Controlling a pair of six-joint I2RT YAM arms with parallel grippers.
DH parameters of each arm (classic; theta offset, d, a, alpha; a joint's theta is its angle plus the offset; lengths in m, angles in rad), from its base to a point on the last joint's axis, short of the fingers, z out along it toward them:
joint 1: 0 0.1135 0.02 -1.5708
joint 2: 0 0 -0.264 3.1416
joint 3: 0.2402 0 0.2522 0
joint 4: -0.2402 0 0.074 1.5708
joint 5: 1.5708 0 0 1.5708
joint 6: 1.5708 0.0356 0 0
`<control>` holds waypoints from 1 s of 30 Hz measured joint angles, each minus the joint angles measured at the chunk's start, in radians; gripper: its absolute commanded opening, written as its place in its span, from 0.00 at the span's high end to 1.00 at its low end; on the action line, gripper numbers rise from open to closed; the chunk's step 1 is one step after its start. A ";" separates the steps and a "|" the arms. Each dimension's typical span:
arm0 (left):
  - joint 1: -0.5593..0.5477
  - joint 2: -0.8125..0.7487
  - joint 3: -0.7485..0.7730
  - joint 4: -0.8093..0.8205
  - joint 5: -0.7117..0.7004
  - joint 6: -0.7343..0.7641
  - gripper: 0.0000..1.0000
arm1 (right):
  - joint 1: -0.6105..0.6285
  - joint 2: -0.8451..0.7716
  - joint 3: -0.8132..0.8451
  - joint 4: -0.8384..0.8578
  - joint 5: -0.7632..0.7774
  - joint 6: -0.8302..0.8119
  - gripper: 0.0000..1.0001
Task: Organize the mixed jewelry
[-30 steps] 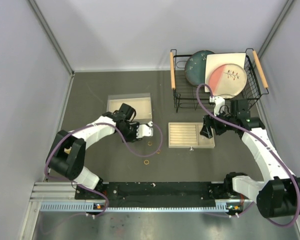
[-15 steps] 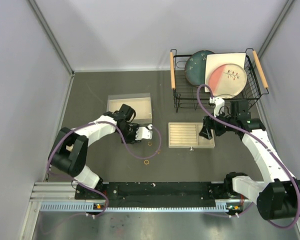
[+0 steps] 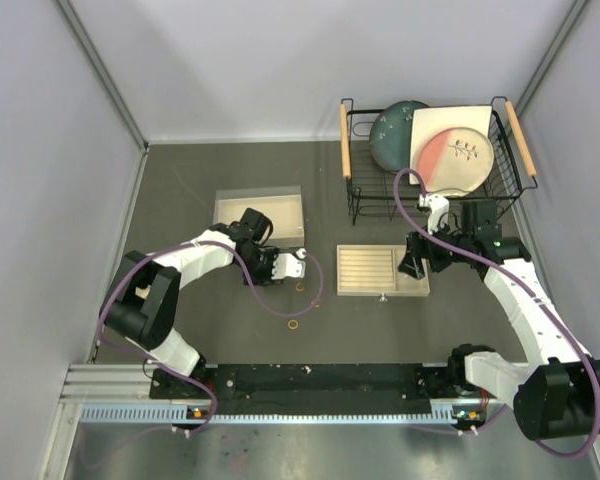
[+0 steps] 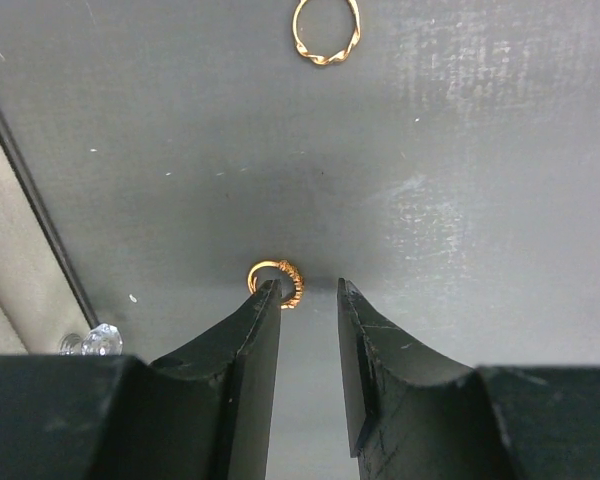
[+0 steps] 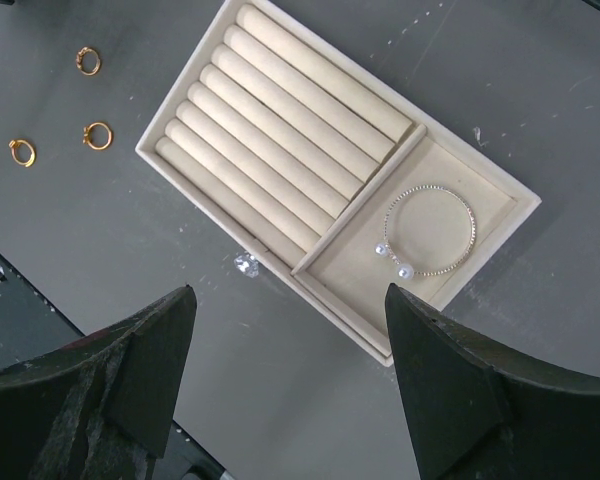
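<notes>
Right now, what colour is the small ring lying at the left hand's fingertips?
Gold. The ring has a textured band and shows best in the left wrist view.

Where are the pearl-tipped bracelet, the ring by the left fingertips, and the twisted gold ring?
pearl-tipped bracelet (image 5: 402, 270), right wrist view, on one end pearl.
small gold ring (image 4: 294, 284), left wrist view, on its textured right side.
twisted gold ring (image 4: 326, 59), left wrist view, on the twisted lower band.

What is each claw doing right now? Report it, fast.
Left claw: open, empty; small gold ring lying by one fingertip.
Right claw: wide open, holding nothing.
</notes>
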 measured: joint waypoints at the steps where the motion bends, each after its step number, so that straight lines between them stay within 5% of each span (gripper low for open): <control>1: 0.000 0.000 0.000 0.002 -0.001 0.000 0.66 | 0.000 0.000 0.000 0.000 0.000 0.000 0.23; 18: 0.000 0.030 0.017 -0.009 -0.009 0.002 0.70 | 0.000 -0.008 0.000 -0.001 0.001 -0.005 0.23; 30: 0.000 0.039 0.024 -0.021 -0.003 0.003 1.00 | 0.000 -0.008 -0.006 -0.003 0.001 -0.007 0.23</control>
